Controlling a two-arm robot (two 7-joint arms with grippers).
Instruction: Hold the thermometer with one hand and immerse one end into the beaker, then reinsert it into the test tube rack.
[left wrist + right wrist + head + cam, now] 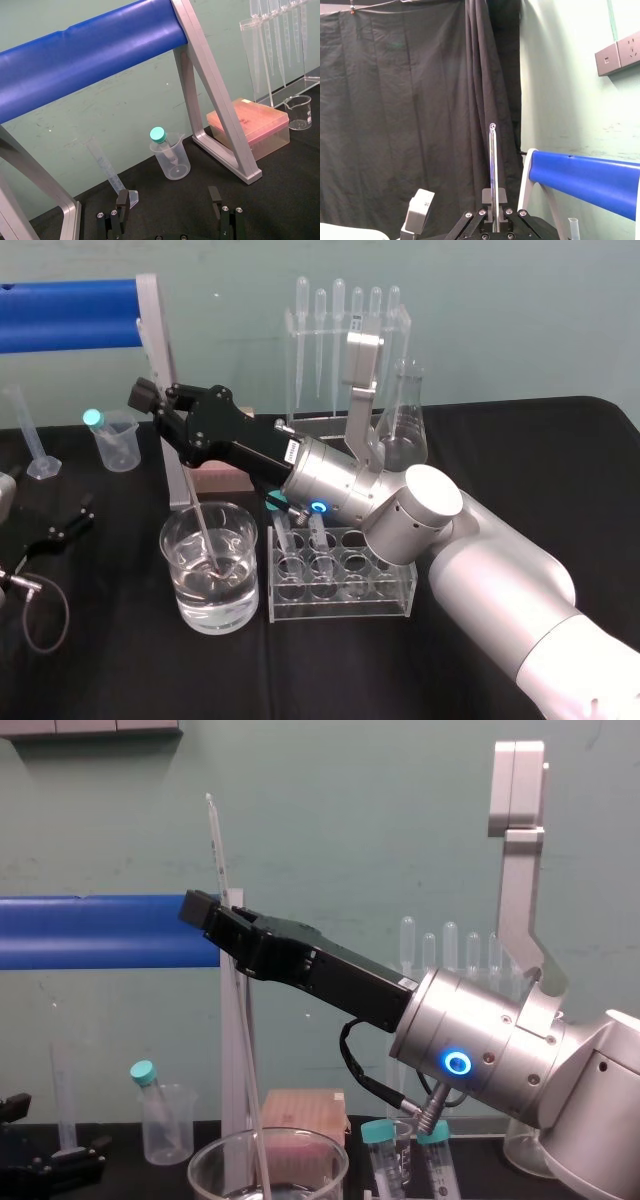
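Closest of all is the big silver right arm [500,580]. It comes in from the right and reaches across the clear test tube rack [400,592], so it hides the back of the rack. Two tubes with green caps [381,1132] stand in the rack under the wrist.

At the end of the arm, the right gripper [155,405] is up above the beaker [178,575]. Its black fingers are pressed together on the thermometer [200,525] and pinch it part way up. The thermometer stands almost straight, leaning a little. Its bottom end is down in the water inside the beaker. Its top pokes high above the fingers, past the blue bar [90,932].

The beaker sits on the black table [120,665], just beside the rack on the robot's left. A silver leg of the blue bar's frame [165,360] stands close behind the beaker, with a pink box [250,122] next to it. Farther back are a stand of pipettes [345,320] and a cone-shaped flask [405,425].

The left gripper [168,200] rests low at the left side of the table, well apart from the beaker. Its fingers are spread wide and hold nothing. Past it are a small plastic cup with a green-capped tube in it [172,160] and a thin measuring tube [107,170].
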